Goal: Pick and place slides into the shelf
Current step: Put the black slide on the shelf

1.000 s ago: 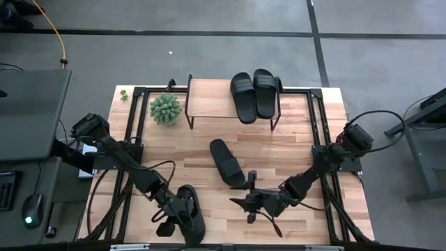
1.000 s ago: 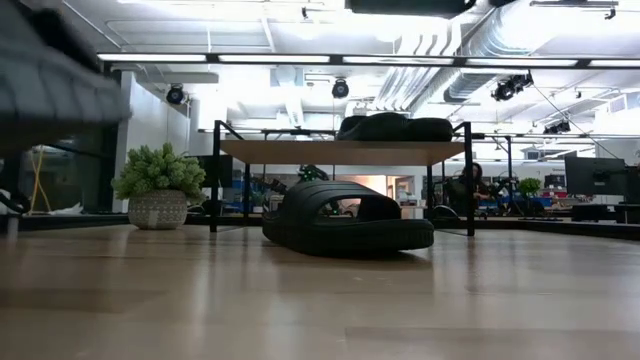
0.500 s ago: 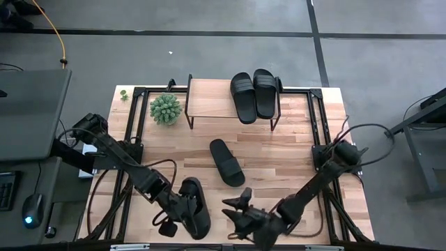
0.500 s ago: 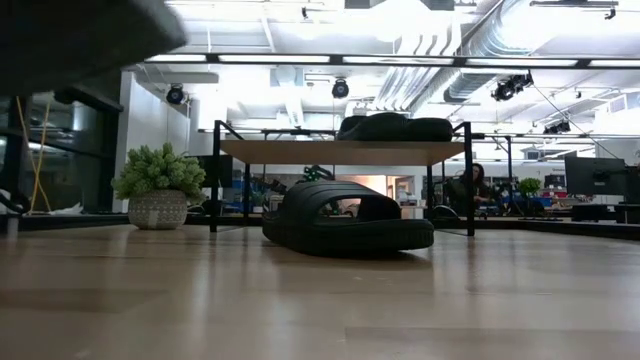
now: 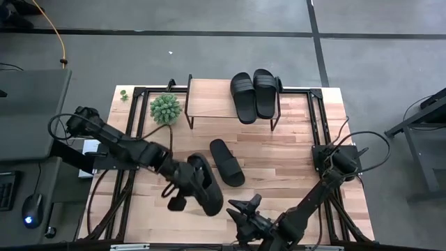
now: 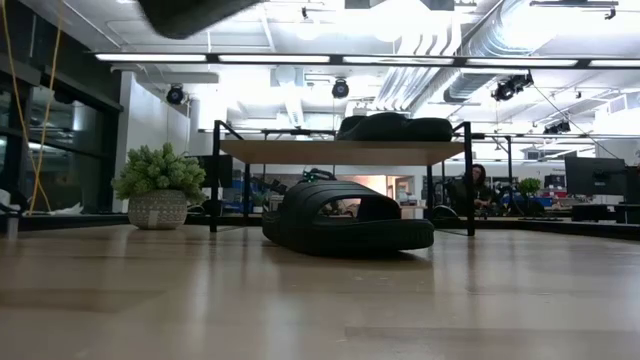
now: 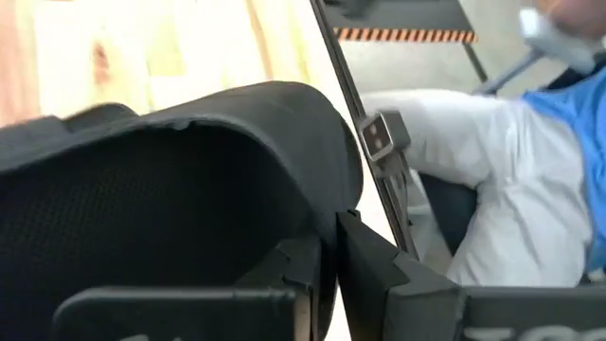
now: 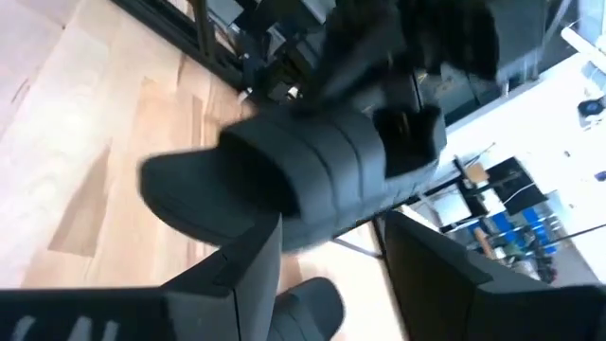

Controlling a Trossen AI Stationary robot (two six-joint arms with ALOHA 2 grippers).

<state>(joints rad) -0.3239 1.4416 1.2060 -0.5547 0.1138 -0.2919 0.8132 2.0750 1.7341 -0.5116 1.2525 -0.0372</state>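
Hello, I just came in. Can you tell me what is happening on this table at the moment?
The robot is putting black slides onto a small shelf. The left gripper holds one slide in its jaws, lifted above the table near its middle. Two slides already lie on the shelf top, and another slide lies on the table. The right gripper waits open at the front edge, holding nothing.

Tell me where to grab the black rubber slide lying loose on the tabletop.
Grip the black rubber slide across its wide strap, coming straight down from above. It lies sole-down with the strap arching up, and open tabletop on both sides leaves room for the fingers.
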